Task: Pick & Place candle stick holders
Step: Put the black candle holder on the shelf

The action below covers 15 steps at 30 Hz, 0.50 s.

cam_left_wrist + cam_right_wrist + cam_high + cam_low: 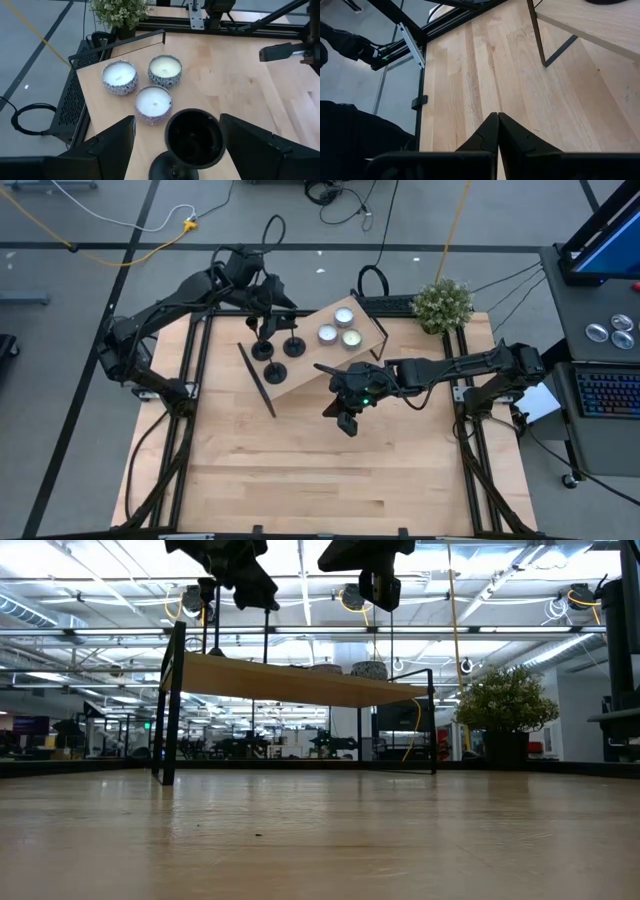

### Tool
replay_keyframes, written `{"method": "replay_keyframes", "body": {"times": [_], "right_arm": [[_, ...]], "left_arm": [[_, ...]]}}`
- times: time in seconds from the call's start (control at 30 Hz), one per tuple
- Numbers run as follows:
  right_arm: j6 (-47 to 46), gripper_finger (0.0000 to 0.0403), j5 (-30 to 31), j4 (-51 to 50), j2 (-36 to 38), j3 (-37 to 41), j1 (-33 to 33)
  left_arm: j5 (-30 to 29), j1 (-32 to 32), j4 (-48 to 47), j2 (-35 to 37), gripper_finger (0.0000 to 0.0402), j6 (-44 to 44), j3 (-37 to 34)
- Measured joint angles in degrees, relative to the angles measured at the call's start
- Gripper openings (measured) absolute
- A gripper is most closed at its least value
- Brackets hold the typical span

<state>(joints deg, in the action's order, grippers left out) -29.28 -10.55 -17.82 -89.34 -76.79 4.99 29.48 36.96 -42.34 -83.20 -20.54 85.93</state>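
Note:
Three black candle stick holders (pixel 276 360) stand on their round disc bases at the left end of a low wooden shelf (pixel 310 360). My left gripper (pixel 272 312) hangs over them, open. In the left wrist view its fingers (pixel 115 145) stand on either side of one holder's cup top (pixel 195 137) without touching it. My right gripper (pixel 346 416) is shut and empty, in front of the shelf above the bare table; its shut fingers show in the right wrist view (pixel 497 135). In the low view the left gripper (pixel 240 575) and the right gripper (pixel 378 580) show at the top.
Three round tealight candles (pixel 340 328) sit at the shelf's right end, also in the left wrist view (pixel 150 80). A potted plant (pixel 442 304) stands at the table's far right corner. The shelf's dark metal legs (pixel 258 380) stand on the wooden table (pixel 320 480).

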Motion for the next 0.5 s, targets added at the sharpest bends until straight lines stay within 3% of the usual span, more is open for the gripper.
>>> {"method": "replay_keyframes", "body": {"times": [0.5], "right_arm": [[0.0,0.0,0.0,0.0,0.0,0.0,0.0]], "left_arm": [[-0.1,-0.4,0.0,0.0,0.0175,-0.1,0.0]]}}
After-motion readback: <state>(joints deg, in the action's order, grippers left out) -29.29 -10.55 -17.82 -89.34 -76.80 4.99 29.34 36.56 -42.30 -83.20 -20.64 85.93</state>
